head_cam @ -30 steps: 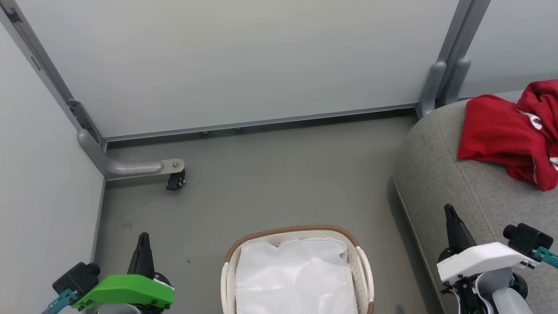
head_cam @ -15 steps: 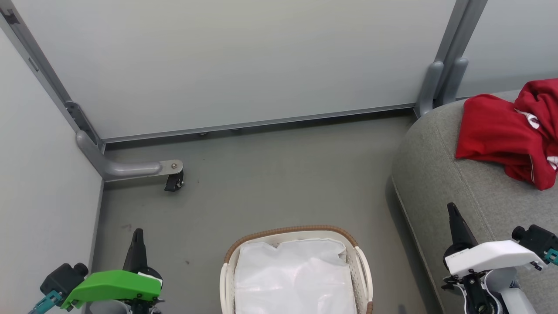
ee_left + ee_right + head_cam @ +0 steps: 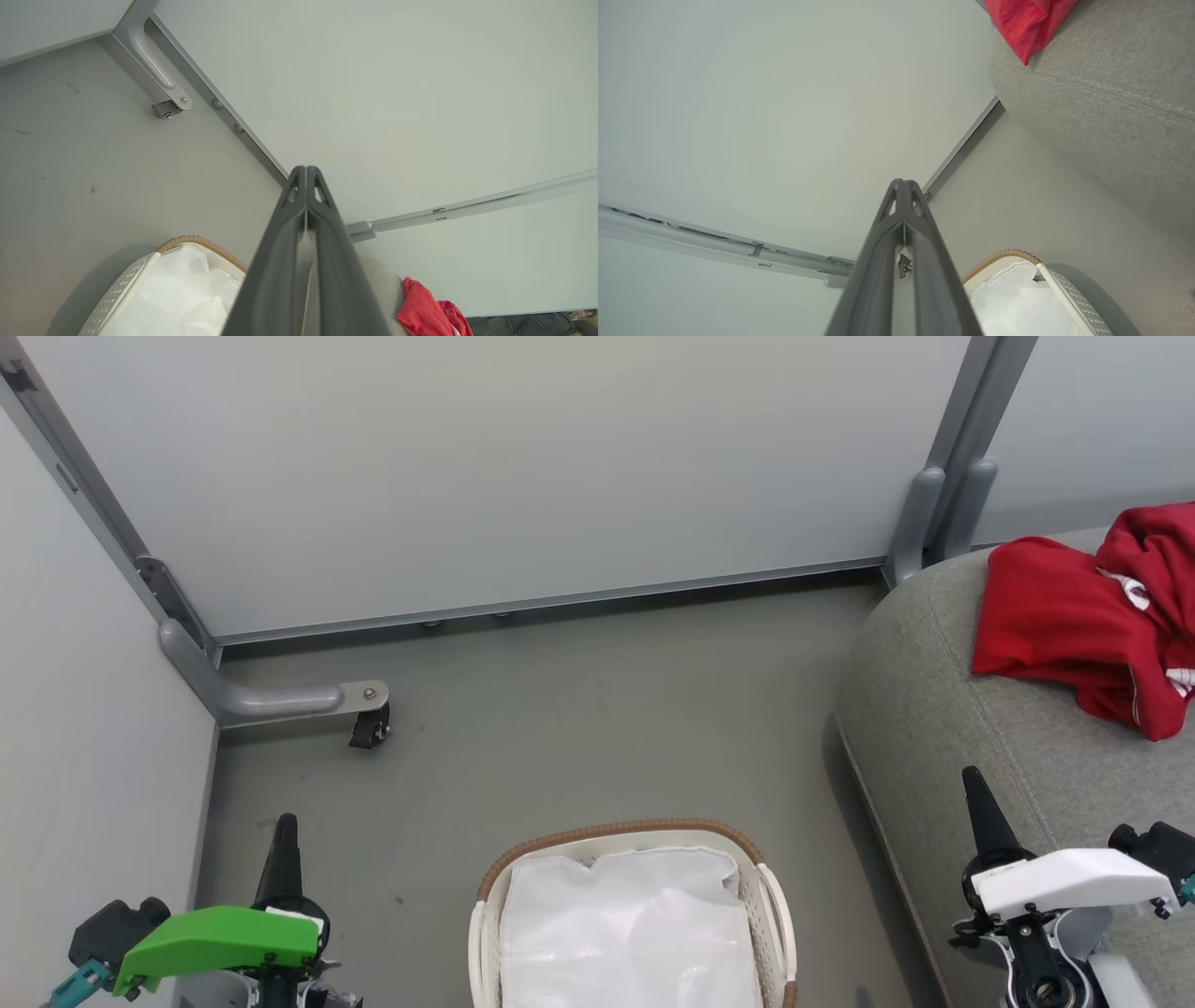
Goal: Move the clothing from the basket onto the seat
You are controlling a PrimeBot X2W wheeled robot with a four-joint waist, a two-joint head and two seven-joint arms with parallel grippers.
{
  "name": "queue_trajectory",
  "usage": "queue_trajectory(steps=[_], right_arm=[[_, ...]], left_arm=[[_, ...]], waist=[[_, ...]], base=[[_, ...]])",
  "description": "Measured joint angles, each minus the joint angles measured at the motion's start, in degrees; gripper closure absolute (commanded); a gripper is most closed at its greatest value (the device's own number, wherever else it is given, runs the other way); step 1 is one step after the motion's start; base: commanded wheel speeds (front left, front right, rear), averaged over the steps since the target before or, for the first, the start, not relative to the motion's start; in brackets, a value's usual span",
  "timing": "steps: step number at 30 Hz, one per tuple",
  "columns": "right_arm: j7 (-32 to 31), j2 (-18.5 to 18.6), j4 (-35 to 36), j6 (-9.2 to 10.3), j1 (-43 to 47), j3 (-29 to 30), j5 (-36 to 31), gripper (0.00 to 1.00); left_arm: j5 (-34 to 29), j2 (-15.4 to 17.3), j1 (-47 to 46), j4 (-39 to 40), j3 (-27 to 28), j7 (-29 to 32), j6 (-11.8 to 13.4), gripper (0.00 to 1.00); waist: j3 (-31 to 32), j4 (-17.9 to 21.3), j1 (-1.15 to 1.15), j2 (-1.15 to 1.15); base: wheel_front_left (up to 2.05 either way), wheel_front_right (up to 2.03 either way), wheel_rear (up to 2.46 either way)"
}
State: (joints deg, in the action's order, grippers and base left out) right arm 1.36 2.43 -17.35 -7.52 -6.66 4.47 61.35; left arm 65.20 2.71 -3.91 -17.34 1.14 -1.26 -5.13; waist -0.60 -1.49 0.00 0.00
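the clothing [image 3: 1083,625] lies bunched on the seat [image 3: 934,737], ahead of the right gripper [image 3: 972,777] and off to its right. its long axis runs sideways, stopping short of the seat's rounded edge. the basket [image 3: 618,830], with its white lining [image 3: 625,933] showing, sits between that gripper and the left gripper [image 3: 284,823]. both have their fingers pressed together on nothing. open floor [image 3: 579,709] stretches ahead of the left one.
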Motion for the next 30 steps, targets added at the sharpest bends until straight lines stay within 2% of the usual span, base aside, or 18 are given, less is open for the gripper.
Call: queue_trajectory(steps=[30], right_arm=[[-4.23,0.16,1.71,0.01,0.07,1.03,16.49,1.00]], left_arm=[[14.41,0.00,-0.89,1.70,2.79,4.22,-1.26,1.00]], waist=[[0.20,0.70,0.00,0.00]], base=[[0.00,0.00,0.00]])
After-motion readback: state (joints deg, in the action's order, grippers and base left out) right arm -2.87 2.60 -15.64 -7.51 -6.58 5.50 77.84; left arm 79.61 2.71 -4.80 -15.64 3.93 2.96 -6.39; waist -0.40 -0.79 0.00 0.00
